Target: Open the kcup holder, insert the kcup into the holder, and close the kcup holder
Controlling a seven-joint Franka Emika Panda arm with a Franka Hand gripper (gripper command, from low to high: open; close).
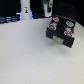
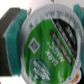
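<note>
In the wrist view we see the kcup [image 2: 47,47] very close up, filling most of the picture. Its round foil top is bright green with white lettering and a white rim, and it is tilted toward the camera. On either side of the pod sit teal pads [image 2: 14,31], one at each edge of the picture, both touching the pod's rim. So the gripper [image 2: 47,35] has its fingers closed around the kcup, holding it between the pads. Behind the pod we see a pale, blurred surface and, at lower right, a black edge and part of another pod with an orange-and-white top.

In the exterior view the picture is small and soft. The kcup holder [image 1: 61,34] stands on the white table [image 1: 30,60], toward the exterior view's right. It is a black boxy unit, and a pale grey handle shows on its front. In the slots of its pulled-out drawer sit a few round pods with reddish-white tops [image 1: 55,21]. The arm and the held pod are not clearly distinguishable here. Along the far edge of the table stand dark objects and a white bottle-like shape [image 1: 25,9], too blurred to name.
</note>
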